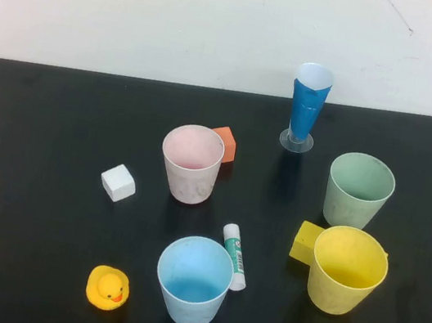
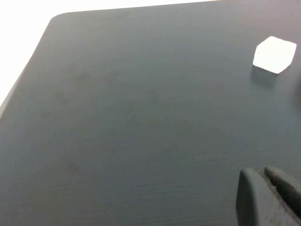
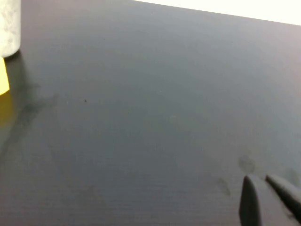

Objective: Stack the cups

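Note:
Four cups stand upright and apart on the black table [image 1: 30, 180] in the high view: pink cup [image 1: 191, 163] at the centre, light blue cup [image 1: 193, 280] near the front, pale green cup [image 1: 359, 190] at the right, and yellow cup [image 1: 346, 270] in front of it. Neither arm appears in the high view. My left gripper [image 2: 257, 173] hangs shut over bare table, holding nothing, well short of a white cube [image 2: 274, 54]. The right gripper [image 3: 258, 178] is shut over bare table too, far from a pale cup's side [image 3: 9, 26] and a yellow edge [image 3: 3, 82].
A tall blue cone cup [image 1: 307, 106] on a clear base stands at the back. An orange cube [image 1: 225, 143] sits behind the pink cup, the white cube [image 1: 118, 182] to its left. A yellow block [image 1: 306, 241], a glue stick [image 1: 234, 256] and a rubber duck [image 1: 108, 288] lie among the cups.

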Tool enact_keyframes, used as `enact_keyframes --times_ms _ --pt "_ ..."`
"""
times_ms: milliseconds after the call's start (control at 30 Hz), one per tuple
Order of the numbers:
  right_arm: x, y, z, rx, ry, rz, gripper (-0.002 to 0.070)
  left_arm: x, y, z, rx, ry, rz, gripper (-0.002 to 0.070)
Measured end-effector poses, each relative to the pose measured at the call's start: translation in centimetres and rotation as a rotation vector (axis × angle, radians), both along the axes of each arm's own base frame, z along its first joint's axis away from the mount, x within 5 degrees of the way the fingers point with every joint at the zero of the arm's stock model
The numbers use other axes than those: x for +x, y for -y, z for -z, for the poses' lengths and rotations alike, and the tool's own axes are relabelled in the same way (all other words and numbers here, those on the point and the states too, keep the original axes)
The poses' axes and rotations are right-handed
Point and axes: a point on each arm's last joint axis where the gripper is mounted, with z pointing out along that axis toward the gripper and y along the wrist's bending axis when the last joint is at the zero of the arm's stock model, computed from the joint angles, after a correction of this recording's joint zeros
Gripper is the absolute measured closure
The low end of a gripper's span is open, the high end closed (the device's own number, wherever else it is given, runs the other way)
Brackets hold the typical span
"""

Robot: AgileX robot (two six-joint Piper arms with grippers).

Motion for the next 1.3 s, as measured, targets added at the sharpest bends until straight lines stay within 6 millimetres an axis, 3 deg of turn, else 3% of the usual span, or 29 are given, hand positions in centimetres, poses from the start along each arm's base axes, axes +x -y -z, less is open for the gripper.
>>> enact_keyframes --times_ms 1000,1300 --pt "0.0 0.0 -0.1 0.000 0.006 -0.001 0.0678 0.0 0.0 0.0 -0.002 0.000 -0.001 0.0676" --pt "0.3 -0.2 -0.7 -0.007 0.106 -0.024 0.0678 0.3 -0.2 -1.3 -0.004 0.162 -0.024 0.0676"
